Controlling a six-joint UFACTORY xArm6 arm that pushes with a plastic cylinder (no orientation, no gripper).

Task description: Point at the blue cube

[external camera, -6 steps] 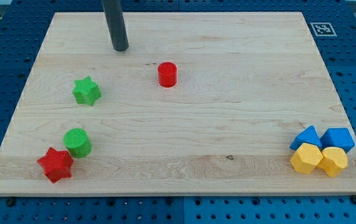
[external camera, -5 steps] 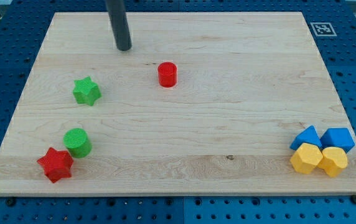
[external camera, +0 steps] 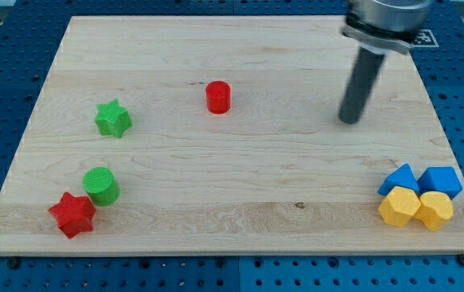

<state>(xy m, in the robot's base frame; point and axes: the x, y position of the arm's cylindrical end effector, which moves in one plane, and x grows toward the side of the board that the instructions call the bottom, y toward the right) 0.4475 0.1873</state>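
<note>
The blue cube (external camera: pixel 441 181) sits near the board's bottom right corner, in a tight cluster with a blue triangular block (external camera: pixel 399 178) to its left and two yellow blocks (external camera: pixel 399 206) (external camera: pixel 436 209) below them. My tip (external camera: pixel 350 120) rests on the wooden board at the view's right of centre. It is above and to the left of the blue cube, well apart from it and touching no block.
A red cylinder (external camera: pixel 218 97) stands left of my tip. A green star (external camera: pixel 113 118), a green cylinder (external camera: pixel 100 186) and a red star (external camera: pixel 72 214) lie on the left side. A fiducial marker (external camera: pixel 421 37) is at the top right corner.
My tip has moved far to the right and down, from the board's top left area to right of centre. No block has moved.
</note>
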